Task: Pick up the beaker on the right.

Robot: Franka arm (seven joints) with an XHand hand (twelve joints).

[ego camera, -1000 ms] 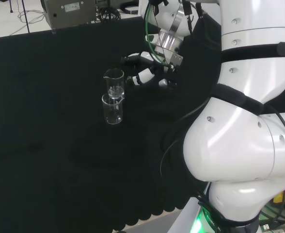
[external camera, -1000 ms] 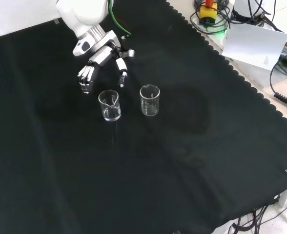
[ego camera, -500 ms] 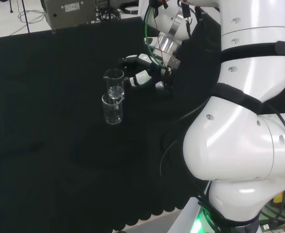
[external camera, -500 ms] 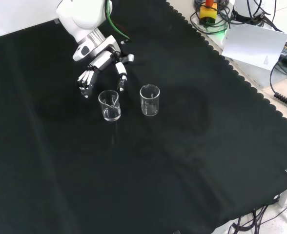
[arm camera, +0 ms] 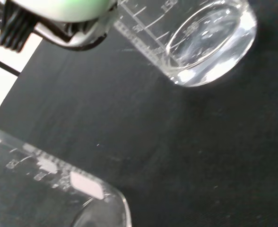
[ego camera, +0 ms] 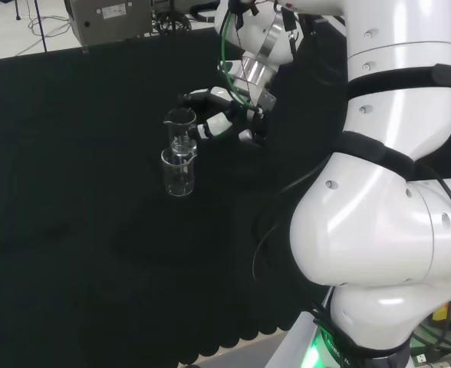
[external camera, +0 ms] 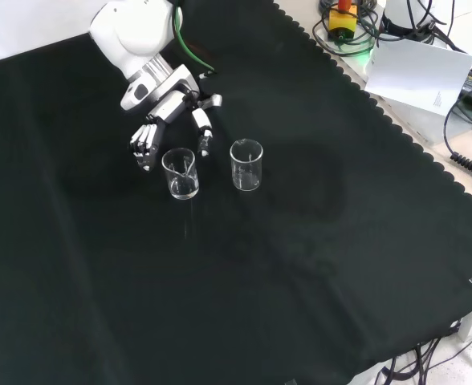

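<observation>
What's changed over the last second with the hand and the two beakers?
The hand has moved closer to the left beaker in the front view, its open fingers now on both sides of the rim. Nothing is grasped yet. Both that beaker and the right beaker stayed put.

A bench covered with black cloth [external camera: 300,265] carries two clear glass beakers, both upright and resting directly on the cloth. In the front view the left beaker [external camera: 180,173] and the right beaker [external camera: 246,164] stand side by side, near each other but apart. The cloth's scalloped edge [external camera: 396,128] runs along its right side.
</observation>
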